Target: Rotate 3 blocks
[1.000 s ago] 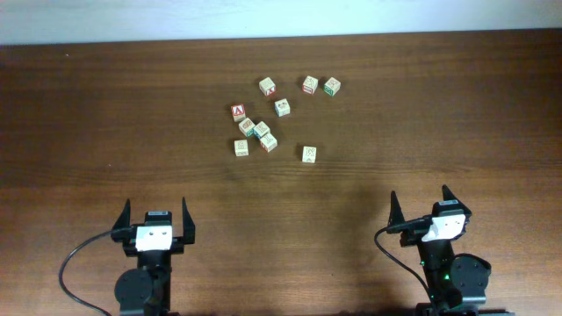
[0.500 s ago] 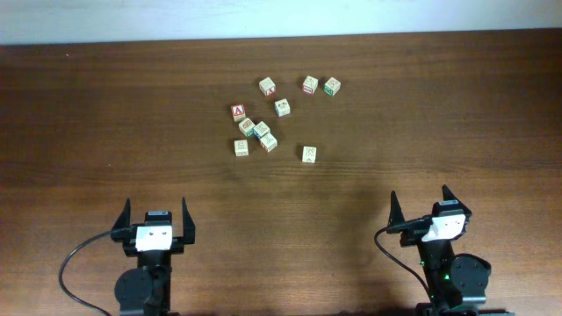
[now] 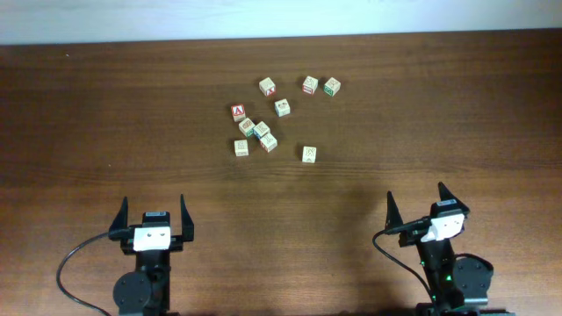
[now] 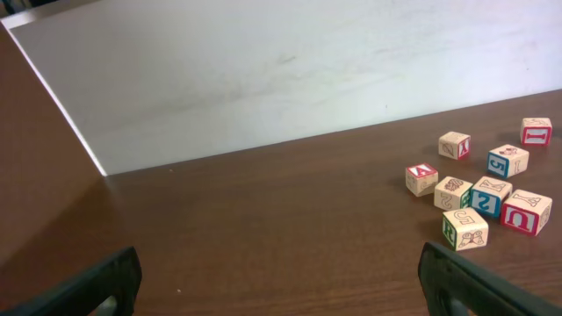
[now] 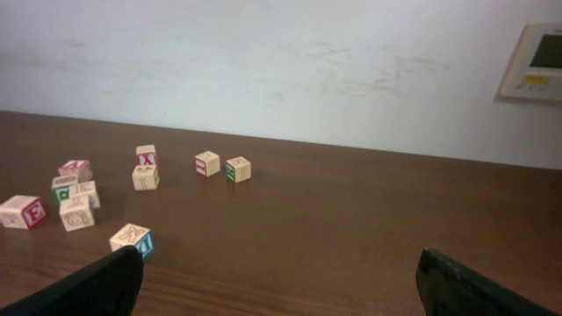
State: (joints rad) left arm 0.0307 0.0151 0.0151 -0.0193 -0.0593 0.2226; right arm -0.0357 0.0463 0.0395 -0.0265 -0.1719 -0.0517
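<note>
The left gripper point(image 3: 153, 209) and the right gripper point(image 3: 416, 197) both stand spread wide, holding nothing, at the near edge of the table point(image 3: 88, 132). Well beyond them the blocks point(image 3: 241, 147) lie scattered at the far middle. One pale block with a blue side point(image 3: 309, 154) sits a little apart, toward the right gripper.

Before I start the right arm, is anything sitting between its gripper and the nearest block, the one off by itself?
Nothing visible does. Only bare table lies between the open right gripper and the lone block; the other blocks sit beyond it.
</note>
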